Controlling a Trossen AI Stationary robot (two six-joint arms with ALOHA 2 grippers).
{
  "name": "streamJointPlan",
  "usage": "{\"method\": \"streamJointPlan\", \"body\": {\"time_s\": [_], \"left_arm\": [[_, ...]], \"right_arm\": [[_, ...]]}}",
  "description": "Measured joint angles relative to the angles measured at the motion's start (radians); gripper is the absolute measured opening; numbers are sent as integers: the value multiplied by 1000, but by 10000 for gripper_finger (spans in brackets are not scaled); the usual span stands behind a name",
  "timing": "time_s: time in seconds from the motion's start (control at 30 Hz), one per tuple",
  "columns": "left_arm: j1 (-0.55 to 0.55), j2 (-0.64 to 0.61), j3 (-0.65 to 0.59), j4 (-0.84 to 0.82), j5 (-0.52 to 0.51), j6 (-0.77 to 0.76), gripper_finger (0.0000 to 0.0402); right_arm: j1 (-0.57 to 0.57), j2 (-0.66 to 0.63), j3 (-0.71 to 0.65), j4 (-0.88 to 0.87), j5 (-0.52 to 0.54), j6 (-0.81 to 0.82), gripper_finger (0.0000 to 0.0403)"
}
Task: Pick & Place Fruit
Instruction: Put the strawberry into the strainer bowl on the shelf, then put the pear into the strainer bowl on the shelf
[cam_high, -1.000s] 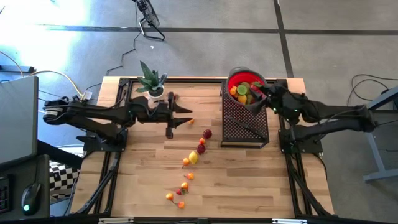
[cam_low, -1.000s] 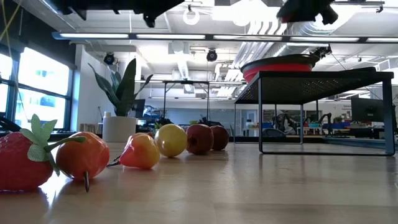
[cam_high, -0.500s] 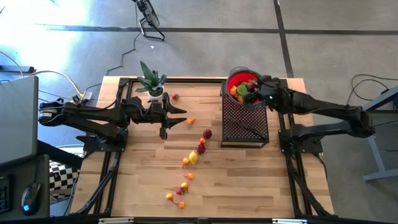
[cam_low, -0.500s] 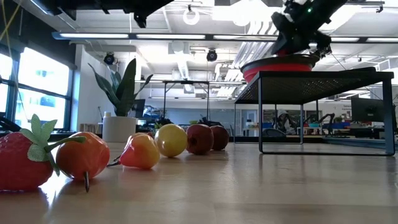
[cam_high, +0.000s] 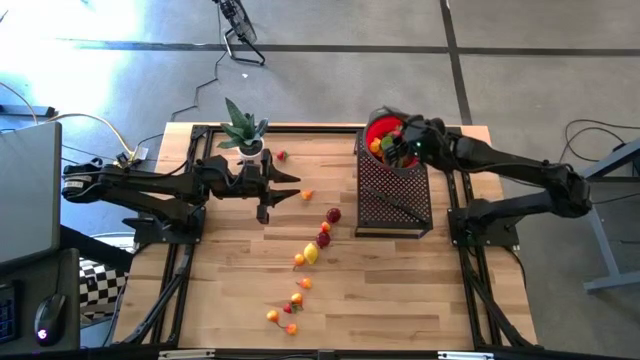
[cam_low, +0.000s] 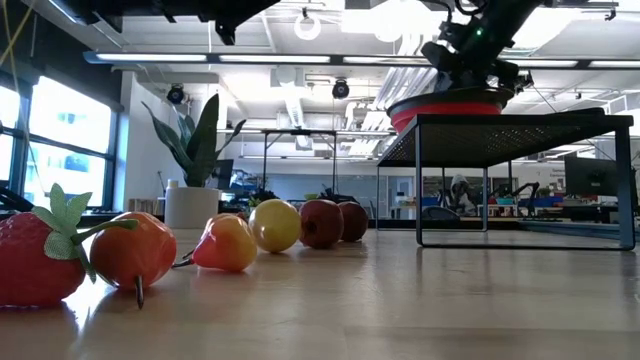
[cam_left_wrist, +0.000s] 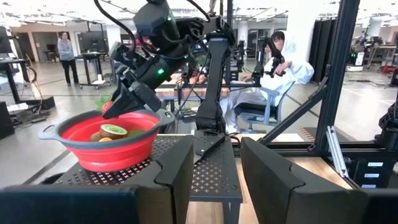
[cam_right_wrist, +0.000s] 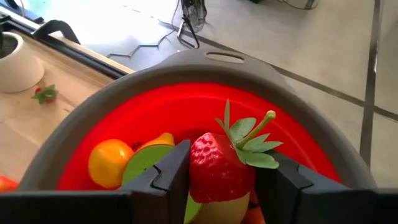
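Observation:
A red bowl (cam_high: 376, 127) with a grey rim (cam_right_wrist: 217, 59) stands on a black mesh stand (cam_high: 393, 195) at the far right and holds several fruits (cam_right_wrist: 109, 163). My right gripper (cam_right_wrist: 221, 171) hangs over the bowl, shut on a red strawberry (cam_right_wrist: 214, 168); it also shows in the left wrist view (cam_left_wrist: 121, 99). A loose row of small fruits (cam_high: 312, 252) lies on the table's middle, and one strawberry (cam_high: 282, 155) lies by the plant. My left gripper (cam_high: 275, 190) stays raised left of the stand, open (cam_left_wrist: 217, 180) with nothing between its fingers. My right gripper pinches the strawberry's red body (cam_right_wrist: 198, 163) by its two sides between the two fingers (cam_right_wrist: 171, 171). The fingers slant down from the table's right side. The green leafy cap and stem (cam_right_wrist: 249, 140) stick out beyond the fingertips. The strawberry is held over the fruit in the bowl.
A potted spiky plant (cam_high: 243, 135) in a white pot stands at the far left of the table. The stand's legs (cam_low: 418, 185) rise from the tabletop. People (cam_left_wrist: 273, 56) sit and stand in the room beyond the table. Bare wood lies at the near right.
My right gripper has swung from the bowl's right rim toward the table's left to a place over the bowl and has tipped downward, keeping the strawberry in its fingers.

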Motion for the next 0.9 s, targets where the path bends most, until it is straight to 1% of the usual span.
{"method": "streamJointPlan", "body": {"time_s": [0.13,0.23,0.27,0.47,0.57,0.7,0.9], "left_arm": [[0,0,0,-13,0,0,129],[0,0,0,-22,0,0,129],[0,0,0,-21,0,-1,129],[0,0,0,-19,0,-1,129],[0,0,0,-19,0,-2,129],[0,0,0,-22,1,-2,129],[0,0,0,-24,1,-4,129]], "right_arm": [[-10,0,0,0,13,-4,150],[-11,0,0,-3,82,-4,165],[-11,0,0,-6,88,-5,171],[-10,0,0,-27,29,-5,207],[-10,-6,0,-30,3,-16,218],[-1,-43,0,-24,-26,-24,218],[43,-132,0,1,-29,-43,207]]}}
